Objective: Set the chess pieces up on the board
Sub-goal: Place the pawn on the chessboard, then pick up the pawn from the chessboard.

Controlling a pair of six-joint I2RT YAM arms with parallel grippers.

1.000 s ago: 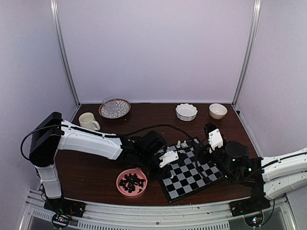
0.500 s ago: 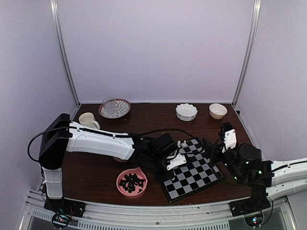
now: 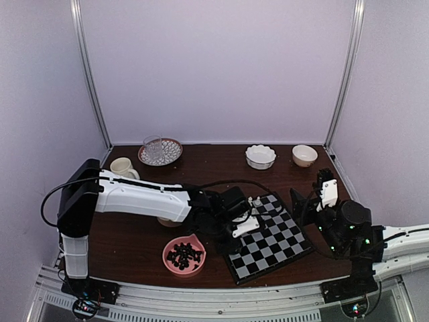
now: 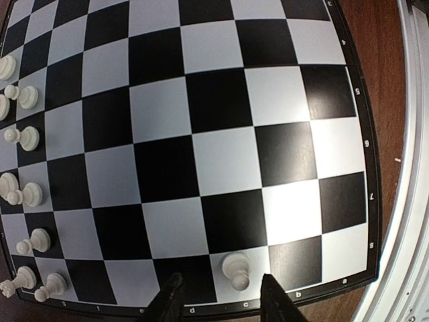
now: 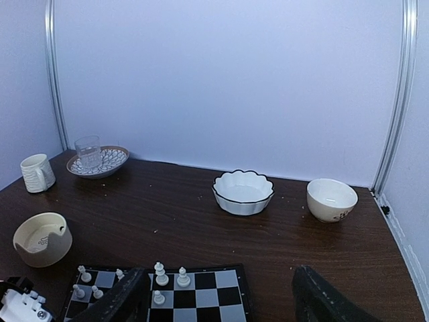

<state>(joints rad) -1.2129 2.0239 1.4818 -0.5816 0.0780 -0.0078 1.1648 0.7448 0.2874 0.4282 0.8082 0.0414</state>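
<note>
The board (image 3: pixel 276 243) lies on the dark table between the arms. My left gripper (image 4: pixel 223 300) hovers open over the board's (image 4: pixel 221 154) near edge. A cream-white pawn (image 4: pixel 236 270) stands on a pale square between its fingertips, touching neither. Several more white chess pieces (image 4: pixel 21 194) line the board's left edge in the left wrist view. They also show at the board's far corner (image 3: pixel 253 201). My right gripper (image 3: pixel 312 196) is raised off the board's right side. Its jaws are open and empty (image 5: pixel 218 305), and several white pieces (image 5: pixel 171 275) stand on the board (image 5: pixel 208 298) below it.
A pink bowl (image 3: pixel 183 255) of black pieces sits left of the board. At the back stand a scalloped white bowl (image 3: pixel 260 156), a cream bowl (image 3: pixel 304 155), a mug (image 3: pixel 123 169) and a glass on a plate (image 3: pixel 159 151). Another cream bowl (image 5: pixel 43 238) sits near the left arm.
My left gripper moved right over the board, then opened and let go of the white pawn, which now stands on its square. The right arm drew back to the right and rose.
</note>
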